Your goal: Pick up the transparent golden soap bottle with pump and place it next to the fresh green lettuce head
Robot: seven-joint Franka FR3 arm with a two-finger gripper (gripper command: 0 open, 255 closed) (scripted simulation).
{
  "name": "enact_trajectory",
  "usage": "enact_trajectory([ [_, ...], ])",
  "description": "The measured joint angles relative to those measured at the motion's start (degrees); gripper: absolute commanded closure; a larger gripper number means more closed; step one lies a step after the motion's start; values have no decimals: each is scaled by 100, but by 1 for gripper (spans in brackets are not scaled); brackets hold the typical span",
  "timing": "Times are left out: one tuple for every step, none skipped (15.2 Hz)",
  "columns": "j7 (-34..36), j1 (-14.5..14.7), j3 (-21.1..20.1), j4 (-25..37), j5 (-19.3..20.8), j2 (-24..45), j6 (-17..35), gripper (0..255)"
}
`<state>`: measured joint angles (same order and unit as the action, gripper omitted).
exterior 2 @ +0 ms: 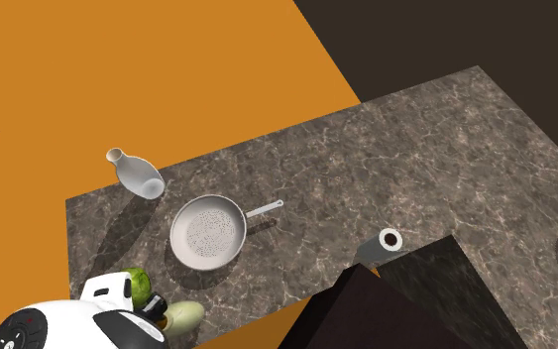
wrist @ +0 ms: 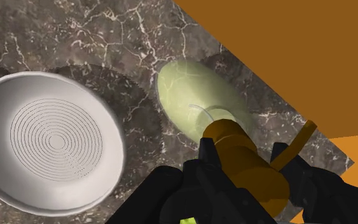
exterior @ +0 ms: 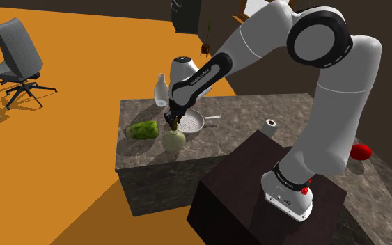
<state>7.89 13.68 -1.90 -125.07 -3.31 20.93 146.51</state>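
Observation:
The soap bottle [exterior: 174,143] has a pale yellow-green round body [wrist: 193,92] and a transparent golden pump [wrist: 238,159]. It stands upright near the counter's front edge, just to the shoulder view's right of the green lettuce head [exterior: 142,130]. My gripper [exterior: 173,120] comes down from above and is shut on the golden pump; in the wrist view the gripper [wrist: 244,162] has a black finger on each side of the pump. In the second exterior view the lettuce [exterior 2: 140,286] and the bottle [exterior 2: 183,315] peek out beside the arm. I cannot tell whether the bottle's base touches the counter.
A white perforated pan [exterior: 191,123] lies just behind the bottle on the marble counter [exterior: 250,115]. A white vase [exterior: 161,90] stands at the back. A paper roll [exterior: 270,127] and a red object [exterior: 360,151] sit near the stand.

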Motion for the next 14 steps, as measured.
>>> enact_trajectory([
  [-2, -1, 0, 5, 0, 11, 7, 255],
  [-3, -2, 1, 7, 0, 16, 11, 255],
  [-4, -2, 1, 7, 0, 18, 12, 255],
  [-4, -3, 1, 8, 0, 19, 13, 255],
  [-4, -3, 1, 8, 0, 20, 14, 0],
  [-5, -3, 1, 8, 0, 19, 14, 0],
  [-5, -3, 1, 8, 0, 18, 15, 0],
  [-5, -3, 1, 8, -1, 17, 15, 0],
  [-5, -3, 1, 8, -1, 17, 15, 0],
  [-5, -3, 1, 8, -1, 17, 15, 0],
  [-5, -3, 1, 9, 0, 17, 15, 0],
  [8, 3, 0, -5, 2, -73, -61, 0],
  [26, 11, 0, 41, 9, -151, -181, 0],
  [22, 3, 3, 52, 10, -284, -323, 0],
])
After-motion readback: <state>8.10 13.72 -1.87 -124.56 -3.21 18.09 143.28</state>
